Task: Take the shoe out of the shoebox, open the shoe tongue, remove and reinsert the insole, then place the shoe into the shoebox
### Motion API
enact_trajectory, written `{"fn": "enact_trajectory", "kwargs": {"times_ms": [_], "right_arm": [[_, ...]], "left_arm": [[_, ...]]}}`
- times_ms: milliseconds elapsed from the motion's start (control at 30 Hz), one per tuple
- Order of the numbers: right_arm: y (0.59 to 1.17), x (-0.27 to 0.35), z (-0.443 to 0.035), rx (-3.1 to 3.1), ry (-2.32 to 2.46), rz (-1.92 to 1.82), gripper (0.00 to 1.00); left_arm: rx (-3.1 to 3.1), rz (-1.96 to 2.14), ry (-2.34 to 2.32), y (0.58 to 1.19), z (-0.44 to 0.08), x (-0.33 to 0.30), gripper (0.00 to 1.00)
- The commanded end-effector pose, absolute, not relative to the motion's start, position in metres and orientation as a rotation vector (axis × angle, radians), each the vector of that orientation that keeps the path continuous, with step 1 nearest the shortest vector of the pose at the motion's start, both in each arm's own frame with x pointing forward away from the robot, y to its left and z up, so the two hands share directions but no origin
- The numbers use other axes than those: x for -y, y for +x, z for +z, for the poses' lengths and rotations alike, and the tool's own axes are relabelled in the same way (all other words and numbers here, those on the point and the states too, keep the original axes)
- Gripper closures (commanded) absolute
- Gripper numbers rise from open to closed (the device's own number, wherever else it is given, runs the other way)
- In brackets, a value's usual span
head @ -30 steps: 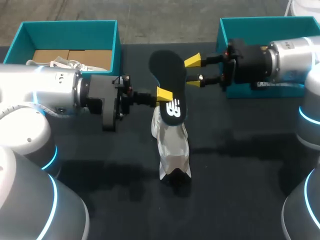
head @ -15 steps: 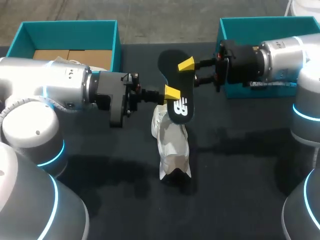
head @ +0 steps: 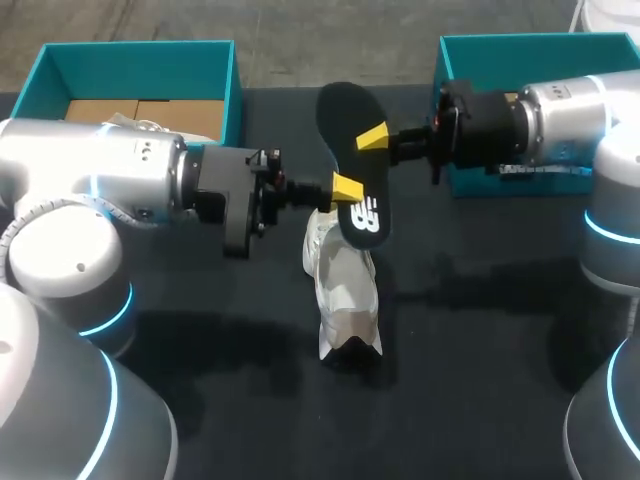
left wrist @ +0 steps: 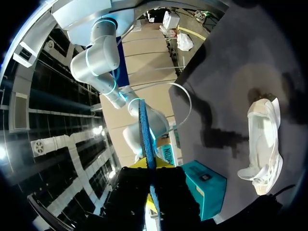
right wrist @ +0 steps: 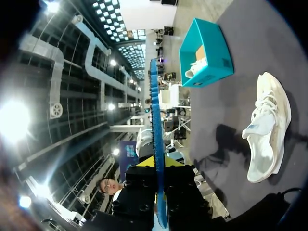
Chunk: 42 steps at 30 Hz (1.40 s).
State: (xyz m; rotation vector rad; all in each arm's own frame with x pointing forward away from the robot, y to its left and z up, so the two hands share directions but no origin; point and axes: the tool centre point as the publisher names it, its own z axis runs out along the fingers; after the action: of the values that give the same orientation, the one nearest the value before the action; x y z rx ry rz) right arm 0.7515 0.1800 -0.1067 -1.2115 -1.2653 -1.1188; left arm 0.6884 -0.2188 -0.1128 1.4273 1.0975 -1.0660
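1. You have the insole off the bench, in the air between the two arms and out of the shoe.
2. Your left gripper is clamped on the insole close to its printed end. Your right gripper is clamped on it nearer its middle. In both wrist views the insole shows edge-on, running straight out from between the fingers.
3. The shoe lies on the bench directly below the insole's printed end. The pictures do not show whether the two touch.
4. Here is the relation that counts. The insole's long axis runs nearly level from its broad end, away from you, to the printed end over the shoe. The shoe's long axis runs toward you along the bench, so the two lie nearly in line, with the insole held nearly level.
5. Your left gripper is the nearer one to the shoe, so it looks the better placed to steer the printed end in.
6. You cannot make out the shoe's mouth clearly from above, so check which end is open before you lower.
7. One shoebox stands at the far left and another shoebox at the far right, both well apart from the shoe.
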Motion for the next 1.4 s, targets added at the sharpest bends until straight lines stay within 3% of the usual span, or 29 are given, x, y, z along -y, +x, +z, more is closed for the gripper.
{"fn": "enact_trajectory", "kwargs": {"times_ms": [33, 500, 1033, 1400], "right_arm": [[0.754, -0.179, -0.11, 1.261, -1.219, -1.125, 1.0], [0.756, -0.17, -0.136, 1.248, -1.293, -1.091, 1.0], [0.751, -0.183, -0.146, 1.251, -1.273, -1.071, 1.0], [0.748, -0.187, -0.15, 1.277, -1.286, -1.042, 1.0]], "left_arm": [[-1.105, -1.06, 1.49, 0.689, -0.11, 0.21, 0.0], [-1.403, -1.017, 1.558, 0.702, -0.091, 0.162, 0.0], [-1.461, -1.016, 1.524, 0.704, -0.086, 0.159, 0.0], [-1.892, -0.775, 1.587, 0.728, -0.051, 0.151, 0.0]]}}
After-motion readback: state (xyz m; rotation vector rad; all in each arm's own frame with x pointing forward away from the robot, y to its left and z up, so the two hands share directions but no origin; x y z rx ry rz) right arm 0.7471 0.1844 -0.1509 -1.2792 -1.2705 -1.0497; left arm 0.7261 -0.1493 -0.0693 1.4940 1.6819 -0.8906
